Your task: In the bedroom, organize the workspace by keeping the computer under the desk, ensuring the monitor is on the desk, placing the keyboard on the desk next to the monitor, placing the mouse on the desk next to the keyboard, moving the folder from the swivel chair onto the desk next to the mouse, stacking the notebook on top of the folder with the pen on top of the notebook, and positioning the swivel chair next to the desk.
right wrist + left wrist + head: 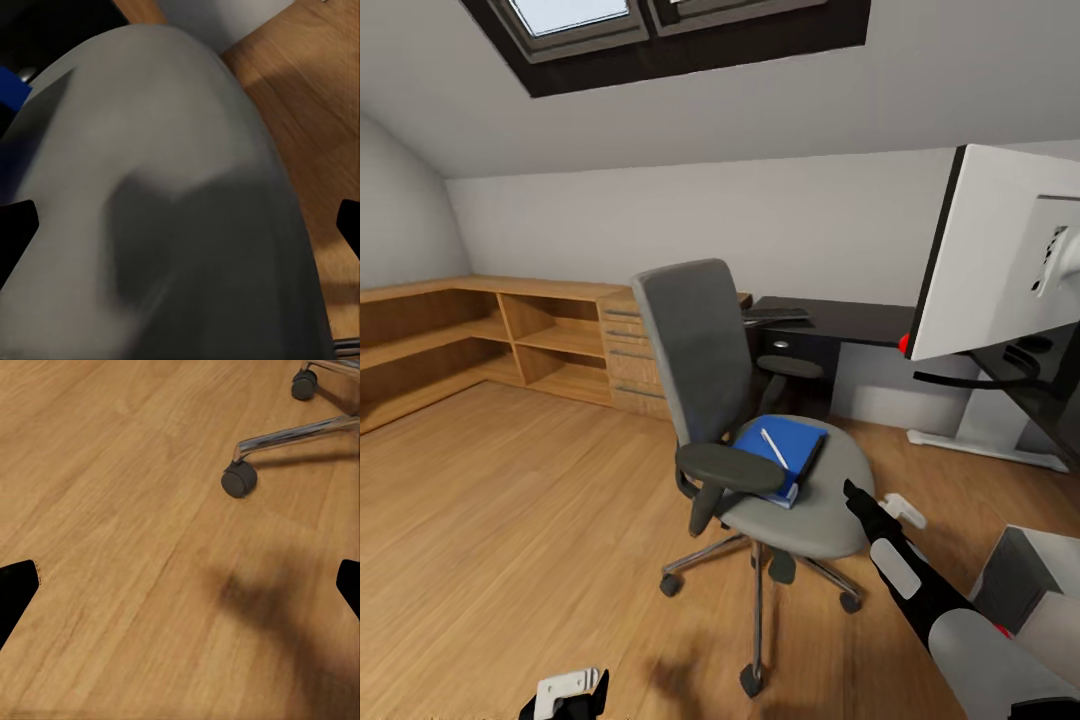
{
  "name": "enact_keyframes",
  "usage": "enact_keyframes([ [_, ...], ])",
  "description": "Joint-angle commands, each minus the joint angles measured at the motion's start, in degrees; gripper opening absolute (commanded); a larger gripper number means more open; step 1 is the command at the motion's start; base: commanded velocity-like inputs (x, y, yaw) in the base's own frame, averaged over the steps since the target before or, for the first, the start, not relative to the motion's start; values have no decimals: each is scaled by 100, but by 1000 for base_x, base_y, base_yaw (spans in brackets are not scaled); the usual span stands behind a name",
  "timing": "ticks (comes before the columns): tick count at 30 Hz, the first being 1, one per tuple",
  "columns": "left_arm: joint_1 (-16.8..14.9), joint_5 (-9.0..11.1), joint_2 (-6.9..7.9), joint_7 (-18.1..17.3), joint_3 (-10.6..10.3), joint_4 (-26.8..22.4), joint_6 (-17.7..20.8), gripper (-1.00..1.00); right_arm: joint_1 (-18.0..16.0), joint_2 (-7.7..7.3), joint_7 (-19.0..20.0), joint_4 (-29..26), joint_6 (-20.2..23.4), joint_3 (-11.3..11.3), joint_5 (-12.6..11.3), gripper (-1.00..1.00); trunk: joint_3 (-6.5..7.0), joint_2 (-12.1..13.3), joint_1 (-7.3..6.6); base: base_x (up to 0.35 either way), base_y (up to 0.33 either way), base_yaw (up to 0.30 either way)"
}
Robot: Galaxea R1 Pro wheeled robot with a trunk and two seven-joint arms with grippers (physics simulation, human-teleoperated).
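Observation:
The swivel chair (pixel 705 350) stands mid-room, grey back to the left. On its seat (pixel 830 510) lies the blue folder (pixel 788 440) with the pale pen (pixel 774 448) on top; I cannot tell the notebook apart. My right gripper (pixel 875 500) is open just over the seat's near right edge, and the grey seat (pixel 172 187) is close below the right gripper (pixel 180 225). My left gripper (pixel 565 695) hangs low and open over the floor; the left gripper (pixel 180 585) holds nothing. The monitor (pixel 1000 250) stands on the desk (pixel 850 320), and the keyboard (pixel 775 315) lies farther back. The mouse is out of view.
A wooden shelf unit (pixel 450 340) and drawer cabinet (pixel 625 355) line the left and back walls. A grey box (pixel 1025 570), perhaps the computer, sits on the floor at lower right. Chair casters (pixel 238 478) and chrome legs (pixel 296 435) are near my left gripper. Open wood floor (pixel 510 520) lies left.

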Motion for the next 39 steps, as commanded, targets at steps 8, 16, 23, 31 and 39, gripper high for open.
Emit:
enact_keyframes([
  [8,-1,42,-7,1,-12,-1,-9,100,0,-4,-40,2,-27,60,-66,100,-5,-1,0,0,0,190],
  [16,-3,43,-7,1,-5,2,-9,100,0,-10,-40,-10,-27,62,-62,100,-5,-1,0,0,0,76],
  [23,-2,42,-7,1,-5,1,-9,100,6,-42,-40,-21,-27,53,-62,100,-5,-1,0,0,0,2],
  [31,-1,48,-2,-11,4,4,-4,100,2,-213,-50,-17,-243,-262,-65,100,-5,-1,0,55,-2,0],
  [39,-2,50,2,-33,15,6,-8,100,0,-206,-65,16,-464,-368,-62,100,-5,-1,0,111,-17,0],
])
